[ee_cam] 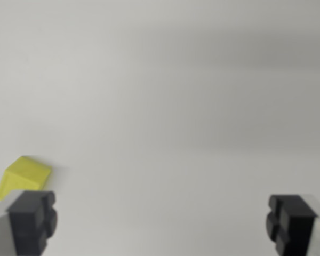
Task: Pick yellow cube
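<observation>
Wrist view: the end effector stands wide apart over the pale surface, holding nothing; the yellow cube lies just beyond its left finger.

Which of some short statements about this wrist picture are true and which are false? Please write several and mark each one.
1. The yellow cube lies at the wrist view's left, just above one finger. True.
2. The gripper is shut on the cube. False: its jaws stand wide apart and nothing is between them.
3. The cube sits midway between the two fingers. False: it is off to the side, behind the finger at the wrist view's left.
4. The surface is plain and light grey. True.
5. A second, red cube lies at the wrist view's right. False: only one cube shows.
</observation>
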### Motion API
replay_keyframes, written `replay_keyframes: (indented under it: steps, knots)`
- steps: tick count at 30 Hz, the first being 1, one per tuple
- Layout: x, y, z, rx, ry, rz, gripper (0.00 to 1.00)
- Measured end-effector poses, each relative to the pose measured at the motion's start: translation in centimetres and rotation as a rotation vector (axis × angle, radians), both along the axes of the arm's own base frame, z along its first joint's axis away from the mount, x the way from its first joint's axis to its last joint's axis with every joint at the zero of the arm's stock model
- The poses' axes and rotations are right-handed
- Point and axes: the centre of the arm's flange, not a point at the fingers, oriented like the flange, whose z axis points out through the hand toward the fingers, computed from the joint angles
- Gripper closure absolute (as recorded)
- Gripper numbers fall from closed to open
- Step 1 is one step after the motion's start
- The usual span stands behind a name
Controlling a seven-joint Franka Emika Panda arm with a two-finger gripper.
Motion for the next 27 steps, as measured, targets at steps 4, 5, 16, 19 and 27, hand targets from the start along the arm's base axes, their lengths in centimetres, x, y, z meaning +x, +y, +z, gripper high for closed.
replay_keyframes:
  steps: [4, 5, 16, 19, 27]
  knots:
    - [0.0, 0.0, 0.0, 0.000, 0.000, 0.000, 0.00]
    - [0.0, 0.0, 0.0, 0.000, 0.000, -0.002, 0.00]
    - [-1.4, 1.7, -2.3, 0.004, -0.001, -0.050, 0.00]
    - [-1.9, 2.3, -3.1, 0.005, -0.001, -0.064, 0.00]
    - [-3.0, 3.8, -5.1, 0.009, -0.002, -0.099, 0.00]
